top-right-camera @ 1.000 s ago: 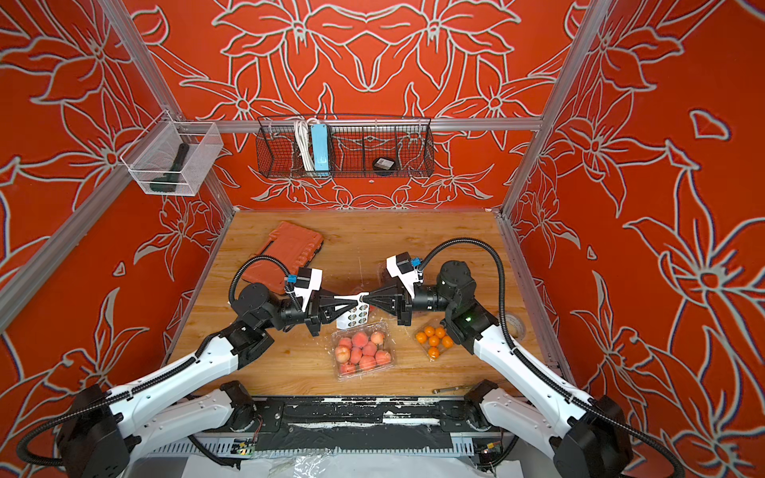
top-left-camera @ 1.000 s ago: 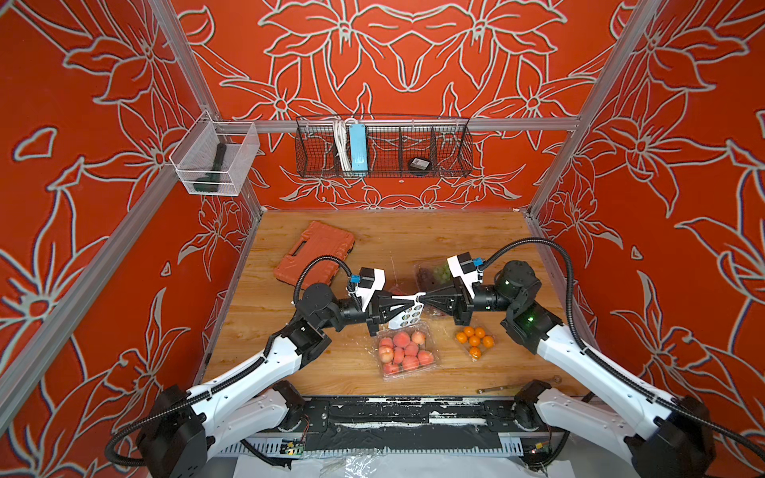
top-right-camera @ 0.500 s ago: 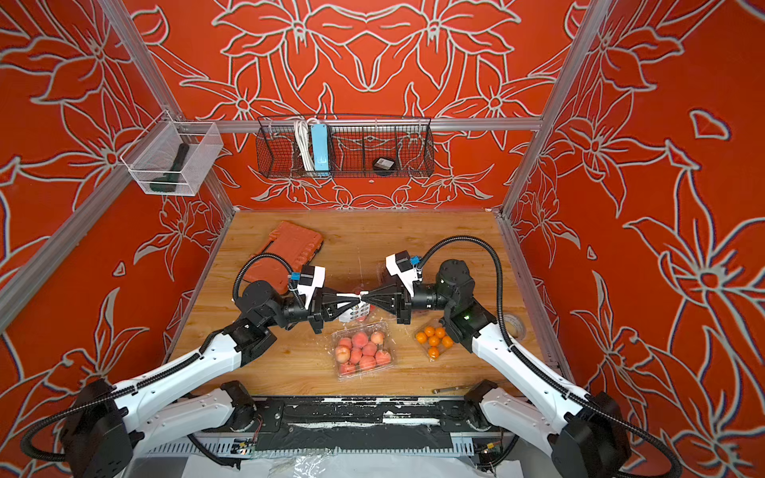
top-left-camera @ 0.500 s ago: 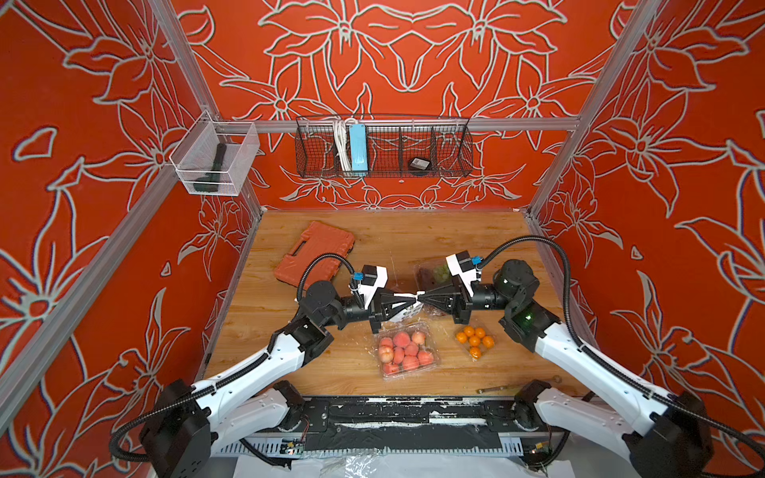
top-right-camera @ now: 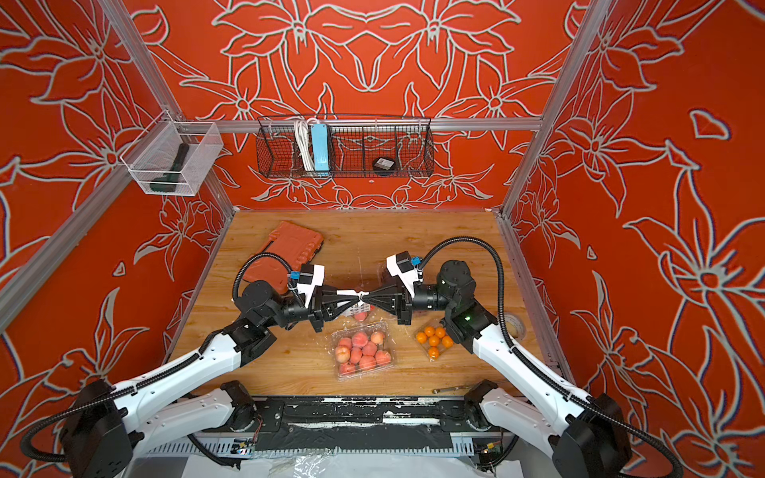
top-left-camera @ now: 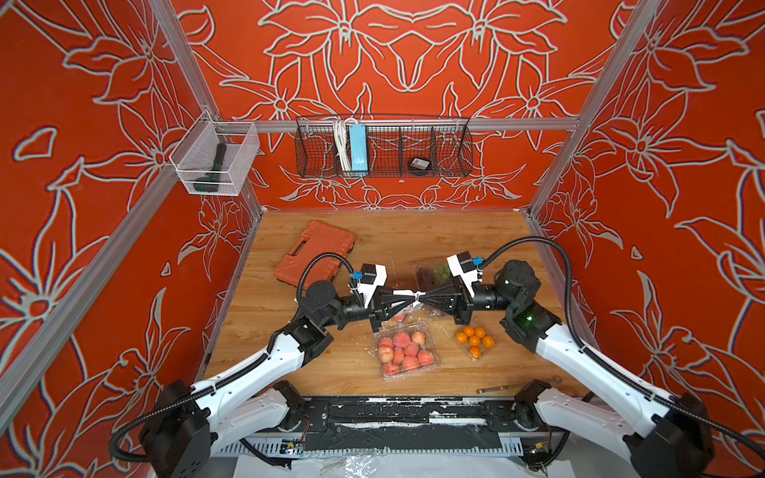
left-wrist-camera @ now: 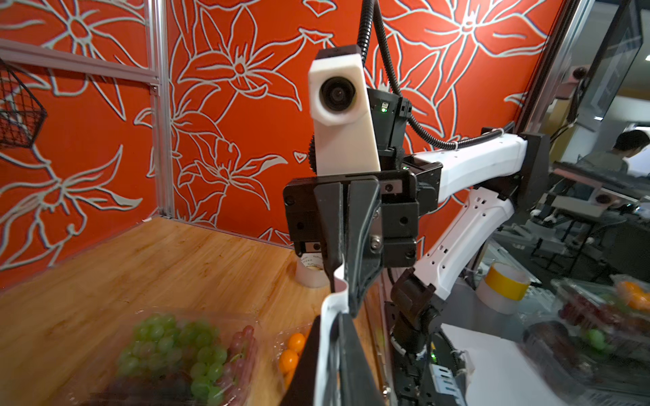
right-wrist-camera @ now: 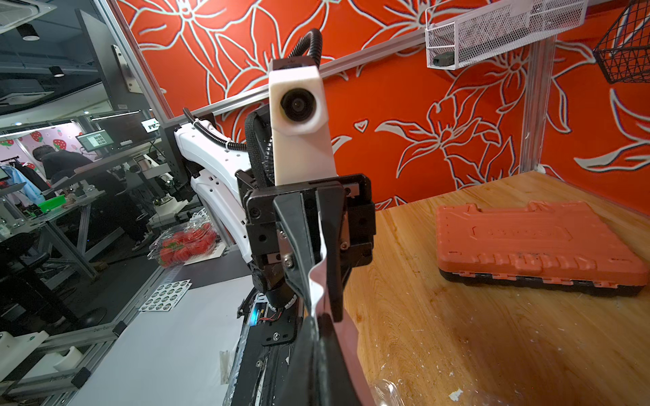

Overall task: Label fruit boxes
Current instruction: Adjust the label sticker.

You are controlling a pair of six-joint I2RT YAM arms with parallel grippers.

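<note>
Still tip to tip, the left gripper (top-left-camera: 412, 296) and right gripper (top-left-camera: 423, 296) now hold the sticker sheet (top-left-camera: 402, 295) edge-on. A moment ago it hung face-up between them with its dots showing; now it reads as a thin white sliver. Around that meeting point on the wooden table (top-left-camera: 414, 236) sit the many-peach box (top-left-camera: 405, 351) just at 6 o'clock, the orange box (top-left-camera: 474, 341) at 4 o'clock and the grape box (top-left-camera: 430, 275) at 1 o'clock beside the right gripper. The few-peach box (top-left-camera: 399, 318) is largely hidden under the left gripper at 7 o'clock. The right jaws are clamped on the sheet's end. The sheet also runs between the left jaws, but whether they are pinching or letting go cannot be told. Its long axis runs 9 to 3 o'clock, arm to arm, above the fruit. A sticker's shortest trip looks to be toward 6 o'clock, to the many-peach box, about equally near both arms; the orange box favours the right arm. An orange tool case (top-left-camera: 316, 256) lies apart at 10 o'clock.
</note>
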